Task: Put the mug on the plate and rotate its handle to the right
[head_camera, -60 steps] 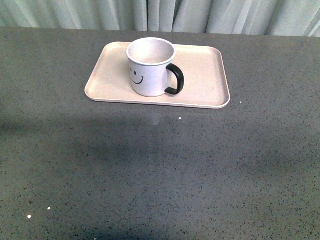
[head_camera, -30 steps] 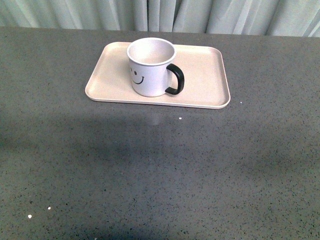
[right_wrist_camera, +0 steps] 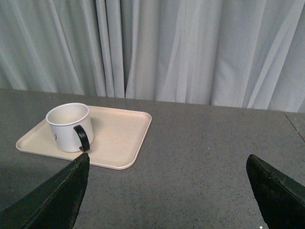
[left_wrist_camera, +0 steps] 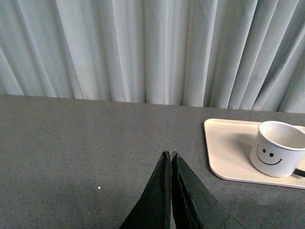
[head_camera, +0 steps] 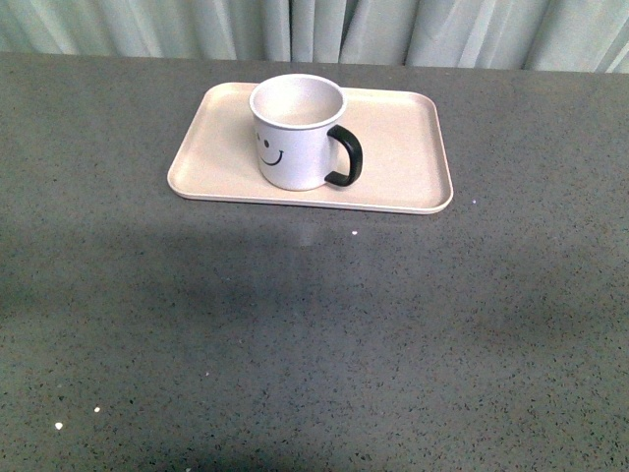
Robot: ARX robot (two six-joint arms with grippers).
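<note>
The white mug [head_camera: 293,133] with a black smiley face stands upright on the pale pink-beige plate [head_camera: 403,162], left of the plate's middle. Its black handle [head_camera: 347,157] points to the right and slightly toward me in the front view. Neither arm shows in the front view. In the left wrist view my left gripper [left_wrist_camera: 170,154] is shut with nothing between its fingers, well clear of the mug [left_wrist_camera: 275,155] and the plate [left_wrist_camera: 224,148]. In the right wrist view my right gripper [right_wrist_camera: 167,158] is wide open and empty, apart from the mug [right_wrist_camera: 69,126], its handle [right_wrist_camera: 83,137] and the plate [right_wrist_camera: 121,138].
The plate lies on a dark grey speckled tabletop [head_camera: 314,334]. A pale curtain [head_camera: 314,29] hangs along the table's far edge, just behind the plate.
</note>
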